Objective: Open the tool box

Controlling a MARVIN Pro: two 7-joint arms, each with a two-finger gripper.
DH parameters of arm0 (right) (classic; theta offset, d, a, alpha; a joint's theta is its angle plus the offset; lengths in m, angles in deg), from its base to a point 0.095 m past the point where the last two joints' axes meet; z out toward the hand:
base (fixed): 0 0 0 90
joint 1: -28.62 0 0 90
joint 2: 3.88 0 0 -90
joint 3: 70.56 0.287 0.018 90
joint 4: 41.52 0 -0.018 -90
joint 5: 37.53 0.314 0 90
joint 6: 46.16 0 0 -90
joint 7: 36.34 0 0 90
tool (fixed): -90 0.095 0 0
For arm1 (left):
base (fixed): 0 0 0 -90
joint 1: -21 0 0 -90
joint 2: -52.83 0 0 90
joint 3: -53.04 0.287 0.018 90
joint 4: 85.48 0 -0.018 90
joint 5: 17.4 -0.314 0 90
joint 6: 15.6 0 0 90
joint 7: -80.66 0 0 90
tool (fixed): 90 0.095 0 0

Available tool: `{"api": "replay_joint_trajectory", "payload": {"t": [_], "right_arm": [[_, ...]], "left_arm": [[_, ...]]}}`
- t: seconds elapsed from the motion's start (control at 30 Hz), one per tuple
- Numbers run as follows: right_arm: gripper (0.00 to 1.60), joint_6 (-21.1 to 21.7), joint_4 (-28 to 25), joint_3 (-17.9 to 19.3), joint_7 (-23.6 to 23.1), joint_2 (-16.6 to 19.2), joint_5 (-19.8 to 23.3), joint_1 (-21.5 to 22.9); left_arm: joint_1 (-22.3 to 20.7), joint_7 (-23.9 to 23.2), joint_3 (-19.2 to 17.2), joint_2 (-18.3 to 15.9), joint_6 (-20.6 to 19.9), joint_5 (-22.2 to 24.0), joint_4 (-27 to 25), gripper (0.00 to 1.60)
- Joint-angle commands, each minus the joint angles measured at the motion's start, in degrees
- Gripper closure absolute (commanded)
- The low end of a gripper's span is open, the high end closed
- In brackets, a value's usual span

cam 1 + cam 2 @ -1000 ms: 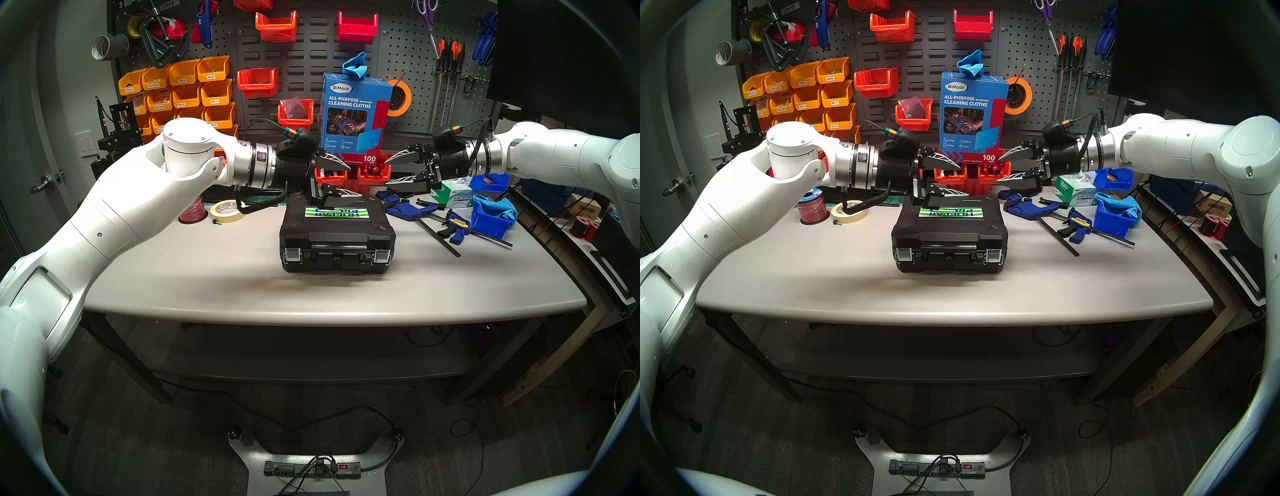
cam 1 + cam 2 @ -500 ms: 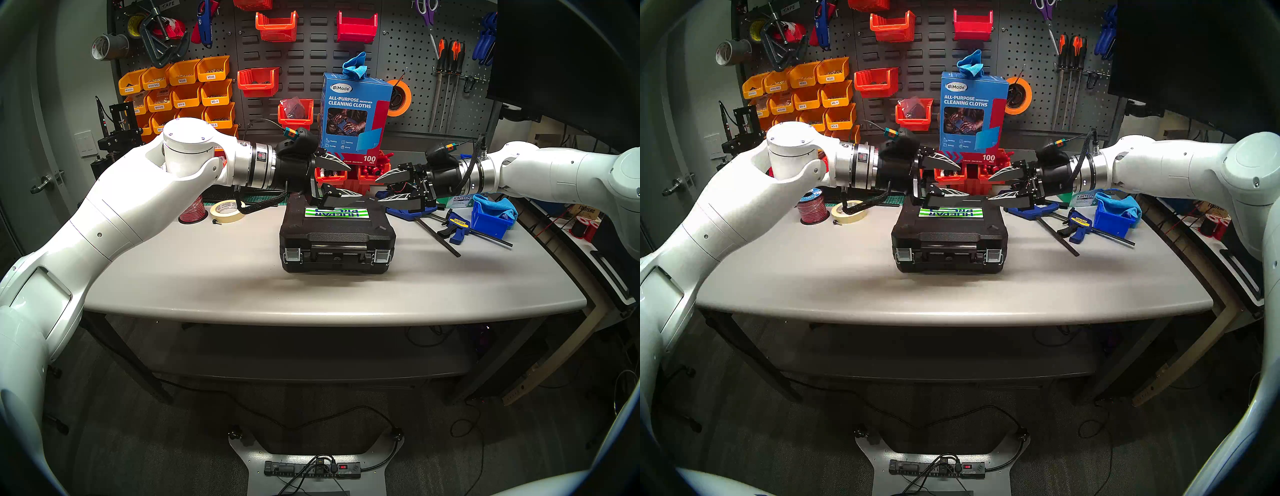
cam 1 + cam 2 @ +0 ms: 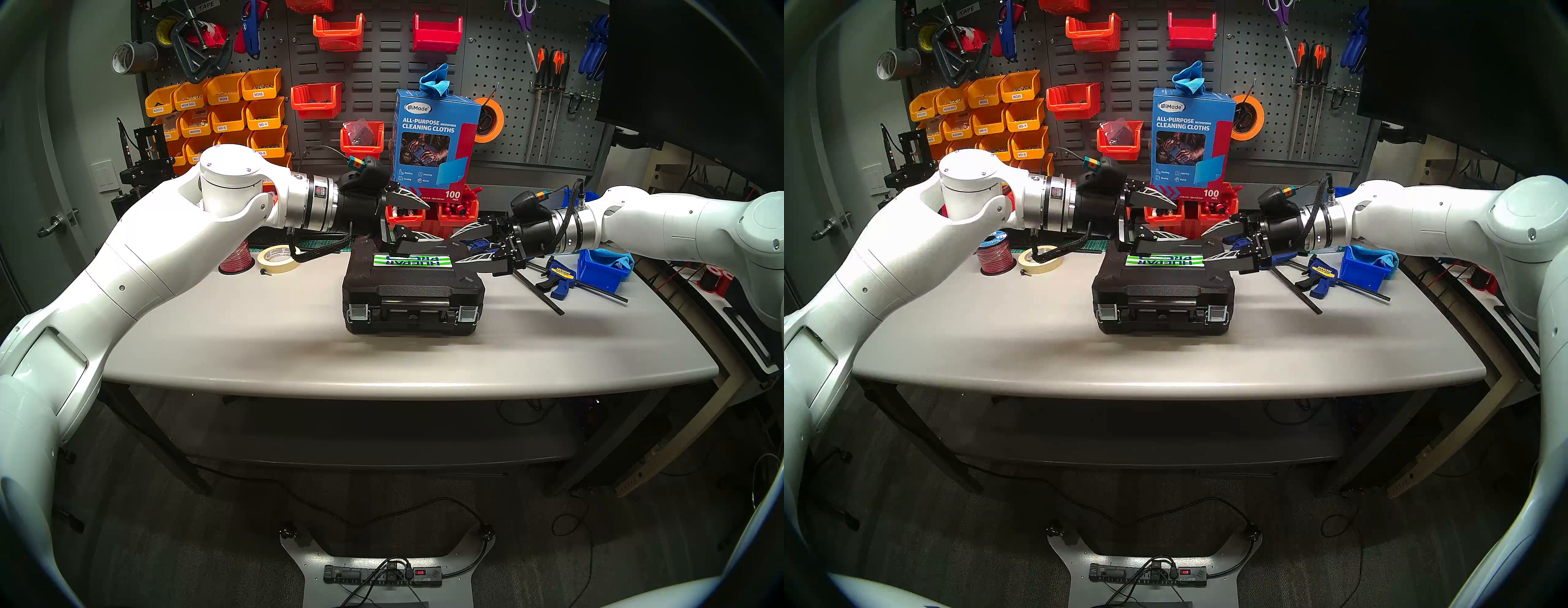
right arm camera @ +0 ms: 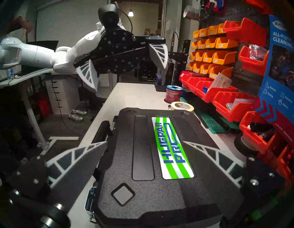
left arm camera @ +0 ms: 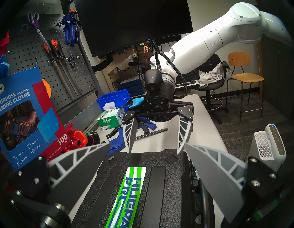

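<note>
The tool box [image 3: 413, 293] is a black textured case lying flat and closed in the middle of the table, its striped label [image 3: 409, 260] on the lid. Its handle [image 3: 413, 303] and two silver latches [image 3: 358, 314] [image 3: 469, 314] face me, and the latches lie flat. My left gripper [image 3: 430, 220] hangs open just above the lid's back left. My right gripper [image 3: 455, 248] is open at the lid's back right corner, its lower finger close over the lid edge. In the right wrist view the lid [image 4: 143, 159] lies between my open fingers [image 4: 89, 159]. In the left wrist view the right gripper [image 5: 154, 152] faces mine across the lid [image 5: 159, 183].
Blue bar clamps [image 3: 560, 280] and a blue bin with a cloth [image 3: 602, 267] lie right of the case. A masking tape roll [image 3: 278, 257] and a red wire spool [image 3: 235, 259] sit to its left. Red bins [image 3: 407, 212] and a cleaning-cloths box [image 3: 435, 144] stand close behind.
My right arm has come down and moved left, from above the clamps to the case's back right corner, its gripper still open. The left arm and the case have not moved.
</note>
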Motion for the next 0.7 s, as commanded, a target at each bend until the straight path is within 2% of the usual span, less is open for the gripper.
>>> {"api": "replay_joint_trajectory", "payload": {"t": [0.0, 0.67], "right_arm": [[0.0, 0.23, 1.81, 1.0, -3.59, -1.77, -0.19, -1.07], [0.0, 1.59, 4.69, 1.89, -3.05, -3.6, -0.38, -4.72]], "left_arm": [[-0.81, 0.05, -0.6, -0.07, -0.05, 0.1, 0.02, 0.0], [-0.81, 0.05, -0.6, -0.07, -0.06, 0.11, 0.02, 0.0]]}}
